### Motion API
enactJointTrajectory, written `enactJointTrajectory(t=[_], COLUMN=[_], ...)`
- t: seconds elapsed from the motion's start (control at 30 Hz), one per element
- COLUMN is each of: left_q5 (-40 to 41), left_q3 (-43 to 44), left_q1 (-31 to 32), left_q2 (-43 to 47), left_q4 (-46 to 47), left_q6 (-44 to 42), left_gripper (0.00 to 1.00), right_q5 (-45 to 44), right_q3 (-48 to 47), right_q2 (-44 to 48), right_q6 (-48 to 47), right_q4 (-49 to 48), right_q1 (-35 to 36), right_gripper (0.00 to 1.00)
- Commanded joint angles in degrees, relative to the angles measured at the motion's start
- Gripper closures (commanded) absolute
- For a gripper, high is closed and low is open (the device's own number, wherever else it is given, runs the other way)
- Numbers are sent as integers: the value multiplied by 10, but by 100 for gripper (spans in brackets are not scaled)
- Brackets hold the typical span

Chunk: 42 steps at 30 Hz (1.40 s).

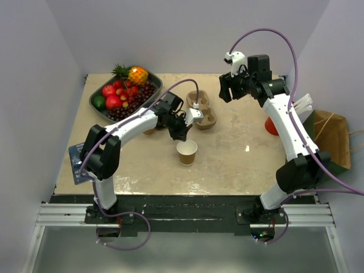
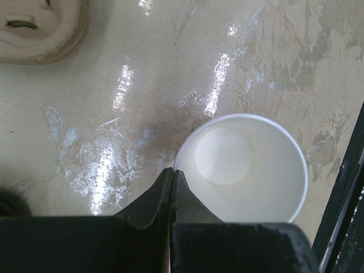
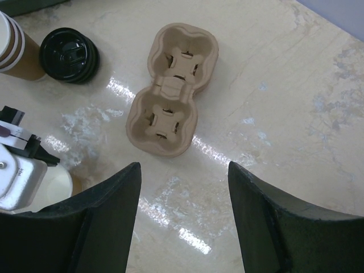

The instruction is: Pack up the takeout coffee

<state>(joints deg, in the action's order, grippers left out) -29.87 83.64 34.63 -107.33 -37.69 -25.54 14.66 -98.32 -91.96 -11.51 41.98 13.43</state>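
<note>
Progress is slight: 1 cup (image 1: 186, 152) stands upright and lidless just toward 6 o'clock of the table's (image 1: 239, 153) middle. The left wrist view shows it white inside and empty. No cup sits in the carrier (image 3: 170, 96), which lies at 12 o'clock from the cup with both of its 2 wells bare. By my reading, filling, lidding, seating the cup in the carrier and getting it into the bag (image 1: 333, 136) are all left to do.

The left gripper (image 2: 172, 173) hangs at the cup's rim on its 9 o'clock side in the wrist view. Its fingers are pressed together, and the cup's rim is pinched between them. The right gripper (image 3: 183, 166) hovers at 3 o'clock from the carrier with its fingers spread wide and empty.

Counted:
- **Loose cups:** 1.
- **Nested cups:** 1 stack (image 3: 14, 48) at 10 o'clock in the right wrist view, with at least 2 rims showing. The full number is cut off by the frame.
- **Lids:** 1 pile of black lids (image 3: 68, 54) just beside that stack. It looks like more than 1, but the number is unclear.
- **Carrier:** 1.
- **Bag:** 1, brown, off the table's 3 o'clock edge.
- **Red cup:** 1 red cup (image 1: 271, 126) near that edge, half hidden by the right arm.
- **Tray:** 1 tray (image 1: 95, 94) of fruit at 10 o'clock.
</note>
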Motion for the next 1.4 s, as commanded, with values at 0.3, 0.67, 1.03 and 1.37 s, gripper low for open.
enactJointTrajectory(t=[0.3, 0.67, 1.03, 1.37], left_q5=[59, 62, 50, 40], left_q3=[-41, -45, -32, -16], left_q1=[18, 20, 19, 18], left_q2=[77, 68, 50, 54], left_q4=[104, 109, 92, 84], left_q6=[22, 27, 19, 8], left_gripper=[100, 100, 98, 73], right_q5=[17, 17, 19, 25], right_q3=[-13, -11, -17, -35], right_q2=[-1, -1, -9, -27], right_q6=[13, 11, 10, 9], right_q4=[-24, -26, -26, -23], right_q1=[1, 0, 0, 0], right_gripper=[34, 33, 33, 32])
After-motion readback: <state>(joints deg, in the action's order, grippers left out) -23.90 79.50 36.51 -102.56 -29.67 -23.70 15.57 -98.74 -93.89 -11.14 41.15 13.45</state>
